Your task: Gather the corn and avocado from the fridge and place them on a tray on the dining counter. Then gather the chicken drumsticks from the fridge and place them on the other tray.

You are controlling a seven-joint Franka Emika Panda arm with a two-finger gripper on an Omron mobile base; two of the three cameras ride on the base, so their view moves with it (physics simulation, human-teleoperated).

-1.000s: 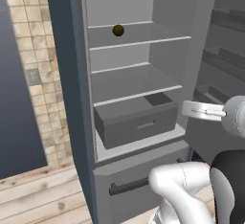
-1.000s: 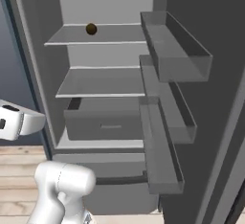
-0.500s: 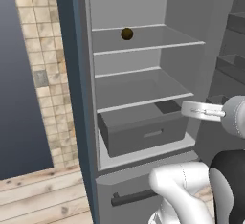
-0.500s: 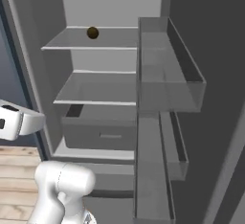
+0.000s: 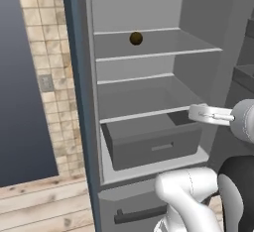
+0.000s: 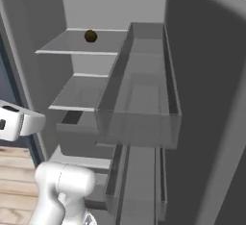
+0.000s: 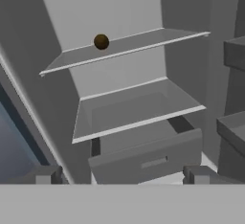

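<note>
With our jaws spread wide and holding nothing, the gripper [image 7: 119,175] faces into the open fridge [image 5: 79,102], about level with the top shelf and well short of the one small dark round item [image 7: 101,41], probably the avocado, lying near the back left of the top shelf [image 7: 143,43]. We should go in straight over that shelf, clear of its front edge. We count one such item, two shelves, one drawer; no corn or drumsticks seen.
</note>
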